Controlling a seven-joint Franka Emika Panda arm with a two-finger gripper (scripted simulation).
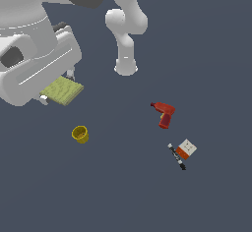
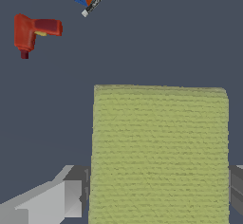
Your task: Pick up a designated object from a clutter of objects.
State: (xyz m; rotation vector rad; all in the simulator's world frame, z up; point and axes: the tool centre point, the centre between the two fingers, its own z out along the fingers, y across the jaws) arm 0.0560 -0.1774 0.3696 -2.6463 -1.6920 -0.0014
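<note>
The gripper (image 1: pixel 58 91) has its fingers (image 2: pixel 61 199) clamped on either side of the pad (image 1: pixel 62 90) — yellow-green, textured, at upper left of the exterior frame under the arm's white bulk. Below it sits the yellow cup (image 1: pixel 80 134). Right of centre: red drill (image 1: pixel 164 113), then lower down the marker (image 1: pixel 177 157) touching the box (image 1: pixel 186 149) — all well apart from the pad.
</note>
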